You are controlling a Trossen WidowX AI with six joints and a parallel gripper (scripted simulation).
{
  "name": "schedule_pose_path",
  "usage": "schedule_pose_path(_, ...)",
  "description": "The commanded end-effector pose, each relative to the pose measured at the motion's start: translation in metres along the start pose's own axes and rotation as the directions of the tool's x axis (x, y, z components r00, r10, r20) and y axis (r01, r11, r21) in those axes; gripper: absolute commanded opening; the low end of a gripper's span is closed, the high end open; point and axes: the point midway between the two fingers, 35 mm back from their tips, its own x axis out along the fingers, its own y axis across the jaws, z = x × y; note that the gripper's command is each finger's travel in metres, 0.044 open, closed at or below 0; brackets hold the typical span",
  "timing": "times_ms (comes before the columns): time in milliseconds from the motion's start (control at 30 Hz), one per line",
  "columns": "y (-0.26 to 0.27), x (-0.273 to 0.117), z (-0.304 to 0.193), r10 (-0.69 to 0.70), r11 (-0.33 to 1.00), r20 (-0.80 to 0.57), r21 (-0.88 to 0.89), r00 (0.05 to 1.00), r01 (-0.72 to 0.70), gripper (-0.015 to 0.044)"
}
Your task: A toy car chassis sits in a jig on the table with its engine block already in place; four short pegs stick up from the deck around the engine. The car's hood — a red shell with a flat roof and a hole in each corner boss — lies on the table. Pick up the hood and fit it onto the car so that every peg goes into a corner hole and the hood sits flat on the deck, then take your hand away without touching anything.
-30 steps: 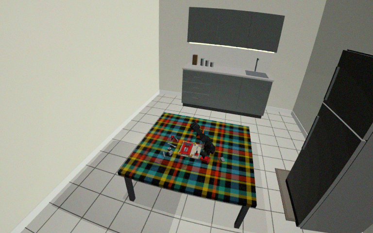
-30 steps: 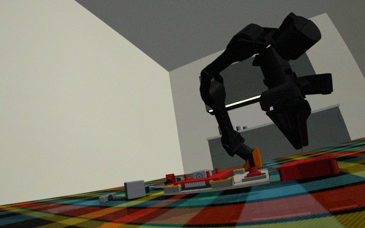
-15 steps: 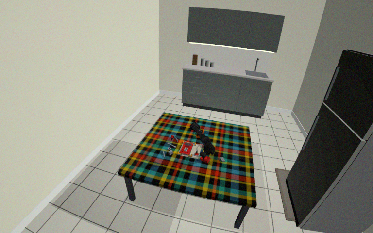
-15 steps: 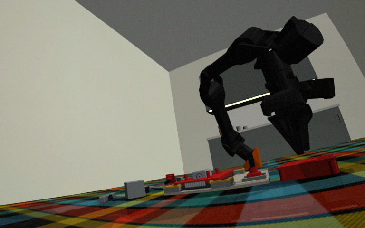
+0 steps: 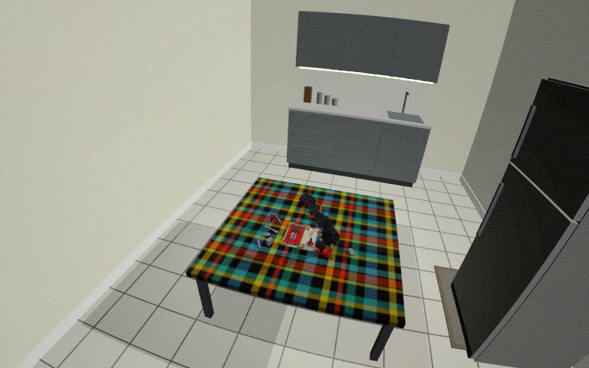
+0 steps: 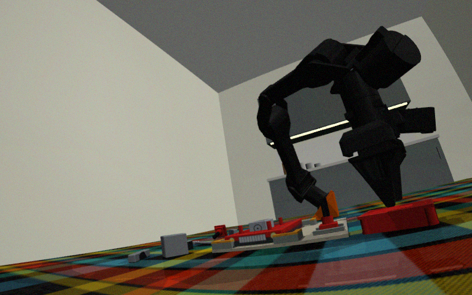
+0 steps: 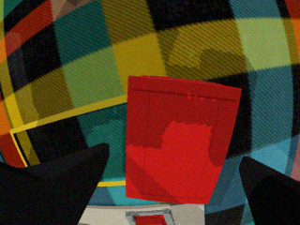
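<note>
The red hood (image 5: 325,253) (image 6: 396,219) (image 7: 183,141) lies roof up on the table beside the jig. My gripper (image 6: 395,203) (image 7: 178,159) is open and empty, pointing down over the hood. In the wrist view its fingers stand wide on either side of the hood; in the exterior view the tips are near roof height. The red chassis (image 5: 300,227) (image 6: 290,227) sits in the jig (image 5: 311,232) (image 6: 275,244), with the grey engine block (image 5: 294,234) (image 6: 259,225) on its deck. Red pegs (image 6: 240,229) stick up around the engine; not all show clearly. The hood's corner holes are hidden.
A red piece (image 6: 328,222) (image 7: 150,219) in a grey holder stands on the jig plate near the hood. A grey block (image 5: 268,241) (image 6: 174,245) and a small bracket (image 6: 136,256) lie beyond the chassis. Another light grey block (image 5: 350,251) lies to the hood's right in the top view.
</note>
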Motion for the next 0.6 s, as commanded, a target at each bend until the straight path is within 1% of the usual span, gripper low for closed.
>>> schedule_pose_path(0,-0.0003,0.0014,-0.0012,-0.004,1.0,-0.001,-0.006,1.0,0.004,0.044)
schedule_pose_path(567,-0.0003,0.0087,-0.0011,-0.004,1.0,-0.001,-0.006,1.0,0.004,0.044)
